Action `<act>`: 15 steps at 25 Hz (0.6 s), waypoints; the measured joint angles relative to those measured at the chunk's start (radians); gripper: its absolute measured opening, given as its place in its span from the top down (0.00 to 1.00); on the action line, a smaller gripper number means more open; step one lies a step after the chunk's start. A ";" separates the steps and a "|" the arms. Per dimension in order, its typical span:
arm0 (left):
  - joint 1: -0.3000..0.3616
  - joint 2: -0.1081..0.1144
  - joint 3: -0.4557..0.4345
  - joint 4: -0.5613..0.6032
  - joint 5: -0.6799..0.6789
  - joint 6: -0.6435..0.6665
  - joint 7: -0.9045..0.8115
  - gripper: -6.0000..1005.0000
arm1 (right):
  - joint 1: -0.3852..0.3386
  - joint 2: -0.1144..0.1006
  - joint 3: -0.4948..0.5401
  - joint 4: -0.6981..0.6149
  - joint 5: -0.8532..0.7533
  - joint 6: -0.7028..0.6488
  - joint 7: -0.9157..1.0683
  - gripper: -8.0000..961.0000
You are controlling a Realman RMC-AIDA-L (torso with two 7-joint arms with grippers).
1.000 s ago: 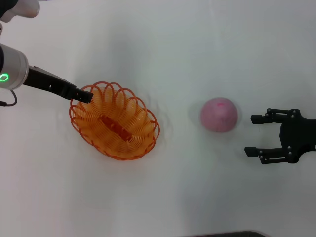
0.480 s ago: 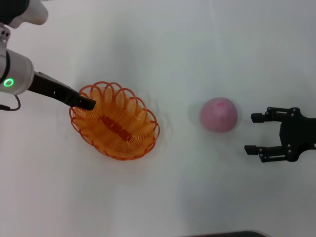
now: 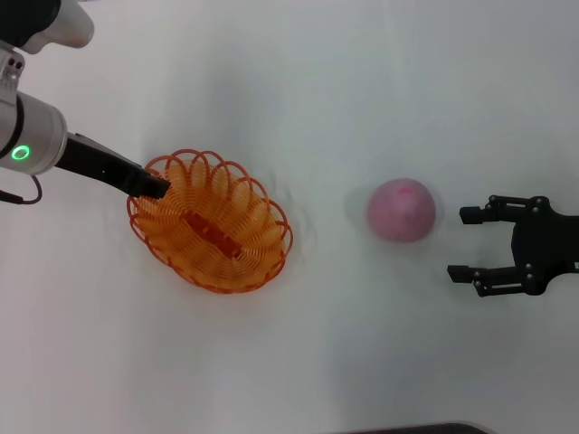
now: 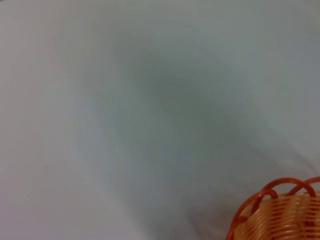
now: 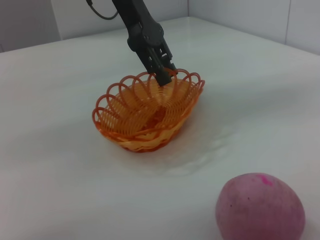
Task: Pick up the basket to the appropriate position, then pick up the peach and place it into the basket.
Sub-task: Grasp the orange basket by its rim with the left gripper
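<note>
Black fingertips of the left gripper (image 3: 156, 186) are closing at the scalloped rim of the basket (image 3: 210, 222), at the rim's far-left edge as the head camera sees it; the right wrist camera shows the same jaws still open at one orange loop, with the dark arm rising away behind it. Orange wire loops of the basket sit flat on the white table (image 3: 298, 81), the oval lying slantwise, and only a corner of that rim enters the left wrist camera. To the right of the basket, well apart from it, the peach (image 3: 401, 210) rests on the table, pink and round with a small darker spot near its top. Beyond the peach, still farther from the basket, the right gripper (image 3: 461, 245) hangs just beside the fruit without touching it, its two black fingers spread wide and pointed toward the peach. From the right wrist camera the peach lies close in front and the basket farther off behind it.
</note>
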 joint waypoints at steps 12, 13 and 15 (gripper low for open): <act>-0.002 -0.002 0.014 -0.004 -0.002 0.008 0.003 0.69 | 0.000 0.001 0.001 0.000 0.000 0.009 0.000 0.10; -0.002 -0.002 0.014 -0.004 -0.002 0.008 0.003 0.72 | 0.000 0.002 0.001 0.000 0.000 0.010 0.000 0.10; -0.002 -0.002 0.011 -0.004 -0.003 0.008 -0.001 0.79 | 0.000 0.002 0.002 0.000 0.000 0.010 0.000 0.10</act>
